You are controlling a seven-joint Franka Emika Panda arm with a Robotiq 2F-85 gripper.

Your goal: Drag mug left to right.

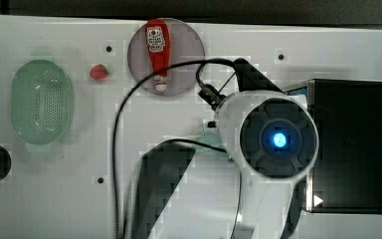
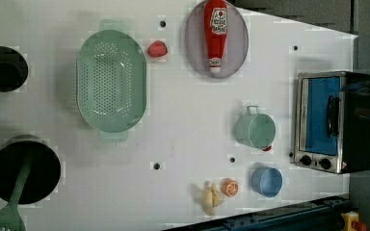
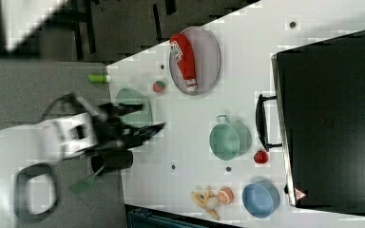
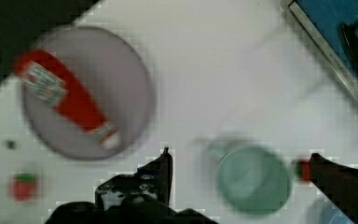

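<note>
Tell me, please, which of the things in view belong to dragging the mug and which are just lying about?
For the job: mug; gripper, open, well above the mug.

Lying about: green strainer; ketchup bottle on a grey plate; strawberry; toaster oven; blue bowl.

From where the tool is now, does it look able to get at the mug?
Probably yes. In the wrist view the tool is open with the mug in sight between its fingers. A small red thing sits against the mug's far side, though not across the approach.
</note>
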